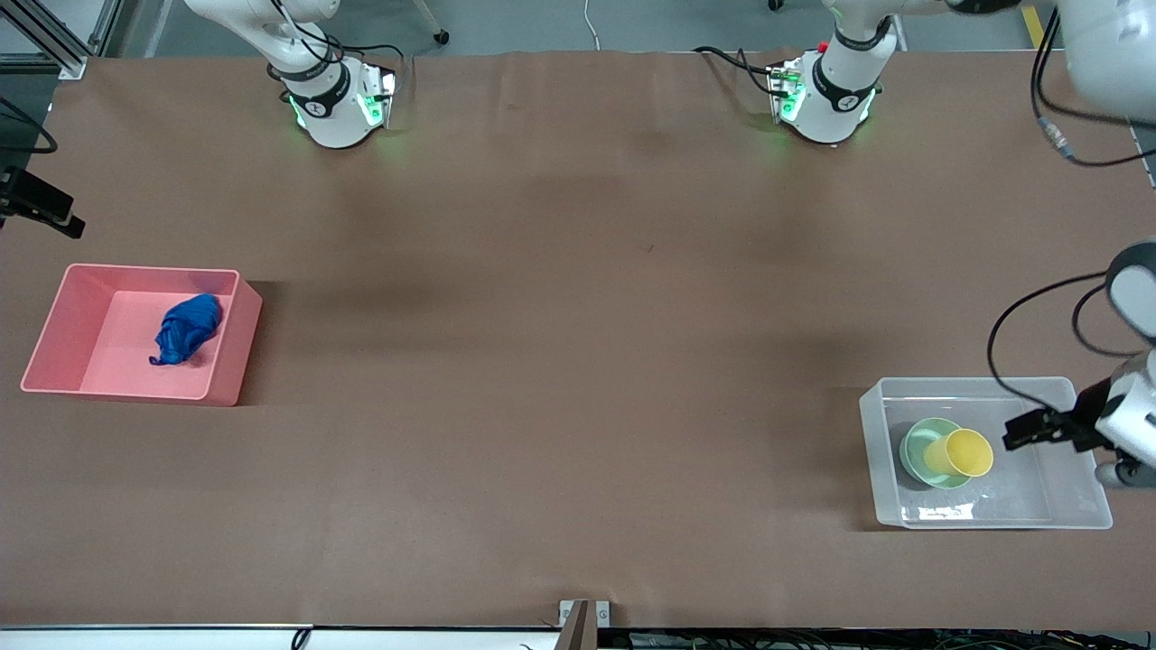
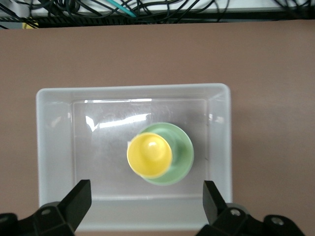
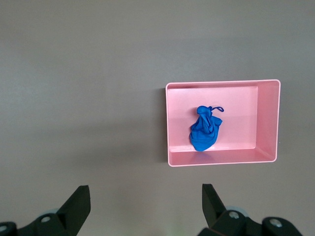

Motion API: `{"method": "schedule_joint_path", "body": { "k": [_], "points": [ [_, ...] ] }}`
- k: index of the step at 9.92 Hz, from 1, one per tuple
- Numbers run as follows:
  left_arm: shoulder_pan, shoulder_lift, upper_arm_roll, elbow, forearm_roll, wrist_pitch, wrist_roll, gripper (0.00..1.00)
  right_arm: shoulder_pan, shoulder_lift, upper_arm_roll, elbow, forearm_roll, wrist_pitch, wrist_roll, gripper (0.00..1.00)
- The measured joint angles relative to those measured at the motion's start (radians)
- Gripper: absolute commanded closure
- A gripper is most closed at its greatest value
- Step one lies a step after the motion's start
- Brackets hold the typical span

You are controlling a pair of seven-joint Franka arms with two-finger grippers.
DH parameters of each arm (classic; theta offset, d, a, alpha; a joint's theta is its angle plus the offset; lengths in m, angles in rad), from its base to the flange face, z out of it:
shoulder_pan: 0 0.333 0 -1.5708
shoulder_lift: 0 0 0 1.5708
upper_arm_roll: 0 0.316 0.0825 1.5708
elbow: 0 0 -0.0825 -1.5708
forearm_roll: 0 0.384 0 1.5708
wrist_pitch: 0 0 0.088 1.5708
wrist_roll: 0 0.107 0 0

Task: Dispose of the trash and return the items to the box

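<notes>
The blue wad of trash (image 1: 187, 329) lies in the pink bin (image 1: 235, 352) toward the right arm's end of the table; the right wrist view shows the wad (image 3: 205, 130) in the bin (image 3: 221, 161) too. The clear box (image 1: 871, 451) stands toward the left arm's end. In it sits the mint-green bowl (image 1: 919, 451) with the yellow cup (image 1: 966, 451) resting tilted in it. My left gripper (image 1: 1039, 429) hangs open and empty over the box (image 2: 54, 147), above the bowl (image 2: 183, 157) and cup (image 2: 149, 155). My right gripper (image 3: 145, 201) is open and empty, high over bare table beside the bin, at the left edge of the front view.
The arm bases (image 1: 334, 104) (image 1: 826, 95) stand along the table's edge farthest from the front camera. The black device (image 1: 41, 208) at the right arm's end is my right gripper. A small metal bracket (image 1: 584, 616) is at the nearest edge. Cables (image 2: 98, 7) run off the table's edge.
</notes>
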State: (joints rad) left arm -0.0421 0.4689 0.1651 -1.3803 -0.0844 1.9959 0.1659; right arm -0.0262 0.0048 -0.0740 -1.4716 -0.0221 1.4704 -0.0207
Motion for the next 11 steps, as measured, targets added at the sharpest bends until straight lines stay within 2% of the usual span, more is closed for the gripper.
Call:
{"method": "schedule_joint_path", "body": {
  "k": [2, 5, 9, 11],
  "points": [
    [-0.008, -0.133, -0.068, -0.011, 0.072, -0.141, -0.085, 0.0, 0.0, 0.0, 0.0, 0.0, 0.0, 0.0, 0.0, 0.0],
    [-0.009, -0.289, -0.109, -0.017, 0.085, -0.298, -0.091, 0.0, -0.001, 0.0, -0.001, 0.0, 0.0, -0.001, 0.0, 0.0],
    [-0.005, -0.382, -0.111, -0.014, 0.085, -0.431, -0.091, 0.0, -0.001, 0.0, -0.001, 0.0, 0.0, -0.001, 0.0, 0.0],
    [-0.004, -0.422, -0.111, -0.072, 0.085, -0.425, -0.099, 0.0, -0.001, 0.0, -0.002, 0.0, 0.0, -0.002, 0.0, 0.0]
  ]
}}
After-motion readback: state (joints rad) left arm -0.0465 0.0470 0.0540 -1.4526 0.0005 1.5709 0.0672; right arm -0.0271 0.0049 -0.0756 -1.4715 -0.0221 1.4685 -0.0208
